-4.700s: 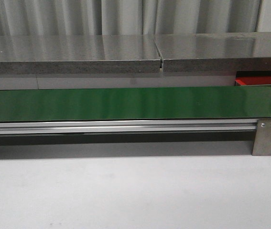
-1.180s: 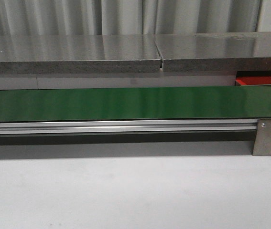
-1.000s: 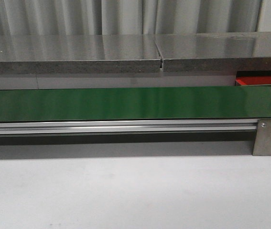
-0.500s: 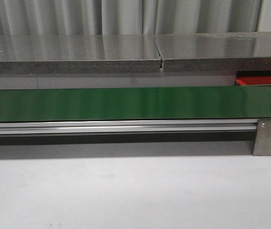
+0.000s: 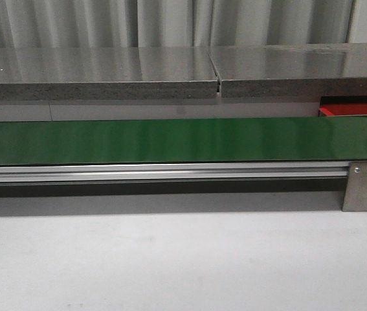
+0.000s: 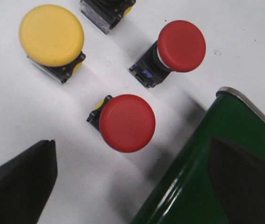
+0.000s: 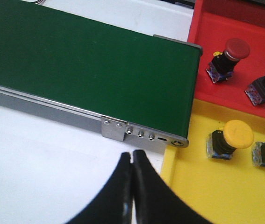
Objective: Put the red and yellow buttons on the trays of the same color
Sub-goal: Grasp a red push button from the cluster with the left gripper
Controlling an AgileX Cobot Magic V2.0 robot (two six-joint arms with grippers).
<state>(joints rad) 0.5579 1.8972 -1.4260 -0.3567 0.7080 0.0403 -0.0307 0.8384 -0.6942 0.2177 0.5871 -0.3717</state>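
Left wrist view: my left gripper (image 6: pixel 127 186) hangs fingers spread, nothing held, over a cluster of buttons on the white table (image 6: pixel 10 121): near red button (image 6: pixel 127 122) between the finger lines, second red button (image 6: pixel 181 45) and a yellow button (image 6: pixel 51 34) beyond, a fourth cut off at frame edge. One finger shadows the belt (image 6: pixel 207 186) end. Right wrist view: right gripper (image 7: pixel 132 186) pinched together, empty, near belt's bracket; red tray (image 7: pixel 244 51) holds two red buttons, yellow tray (image 7: pixel 193 186) beside it holds two yellow ones. Front view shows only belt and a sliver of red tray (image 5: pixel 358 109); no arms, no buttons on belt. Risks, my guess: domed caps are smooth glossy plastic, wider than the dark blocky bodies, so a pinch on the cap could slip or tip it; buttons lie tilted, close to belt edge, so a finger may clip the belt. Trays touch, so a sloppy drop could land wrong colour.
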